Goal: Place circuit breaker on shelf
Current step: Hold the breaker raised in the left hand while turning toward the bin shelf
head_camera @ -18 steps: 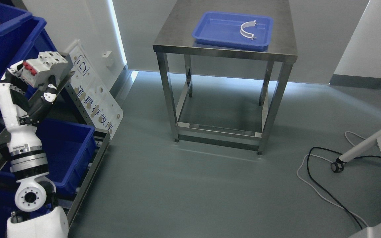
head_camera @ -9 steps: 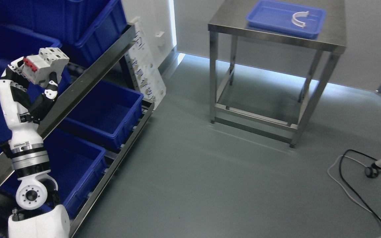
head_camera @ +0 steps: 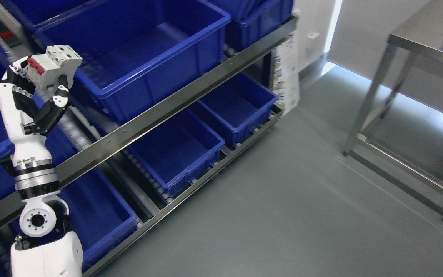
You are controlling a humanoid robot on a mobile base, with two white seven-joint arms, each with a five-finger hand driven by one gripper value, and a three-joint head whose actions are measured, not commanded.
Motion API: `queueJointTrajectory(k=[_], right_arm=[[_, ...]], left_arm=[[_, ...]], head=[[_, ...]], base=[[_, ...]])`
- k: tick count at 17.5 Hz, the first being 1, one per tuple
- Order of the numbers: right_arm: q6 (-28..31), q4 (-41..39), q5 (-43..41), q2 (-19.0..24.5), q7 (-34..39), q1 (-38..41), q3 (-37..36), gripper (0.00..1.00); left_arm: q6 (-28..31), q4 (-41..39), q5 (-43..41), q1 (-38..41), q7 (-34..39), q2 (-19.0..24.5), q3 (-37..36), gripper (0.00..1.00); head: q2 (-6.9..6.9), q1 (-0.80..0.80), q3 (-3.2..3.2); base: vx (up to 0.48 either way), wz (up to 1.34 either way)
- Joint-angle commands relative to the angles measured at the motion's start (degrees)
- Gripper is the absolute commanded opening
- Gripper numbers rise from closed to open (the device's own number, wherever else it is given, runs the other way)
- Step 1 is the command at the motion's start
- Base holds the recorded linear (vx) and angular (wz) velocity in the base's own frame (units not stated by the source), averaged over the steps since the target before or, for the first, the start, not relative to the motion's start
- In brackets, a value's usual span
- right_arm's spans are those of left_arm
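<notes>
Gripping a blocky white circuit breaker (head_camera: 54, 63) with red toggles, the left hand (head_camera: 33, 90) fronts blue plastic bins (head_camera: 148, 57).

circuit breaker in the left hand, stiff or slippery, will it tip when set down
The circuit breaker looks like a rigid moulded block, so probably stiff. Its smooth plastic may slip slightly in the left hand. Boxy, flat faces suggest it should sit without rolling.
</notes>
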Motion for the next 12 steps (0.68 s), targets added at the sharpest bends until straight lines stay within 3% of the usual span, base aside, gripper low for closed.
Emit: queueJointTrajectory(k=[1,8,12], right_arm=[[0.7,0.0,0.0,-1.0,-0.1,0.0,1.1,1.0],[0.7,0.0,0.0,-1.0,-0.2,0.0,1.1,1.0],[0.6,0.0,0.0,-1.0,-0.2,0.0,1.1,1.0]], left_arm=[[0.1,-0.1,0.1,-1.5,-0.1,1.0,-0.9,0.05],[4.0,0.3,-0.1,-7.0,-0.2,1.0,-1.9,0.05],[11.1,2.6,-0.9,-10.0,-1.9,1.0,-2.6,0.06]], head=[[0.0,0.0,0.0],[0.0,0.0,0.0],[0.0,0.0,0.0]], base=[[0.005,1.02],[0.072,0.78],[0.16,0.35]])
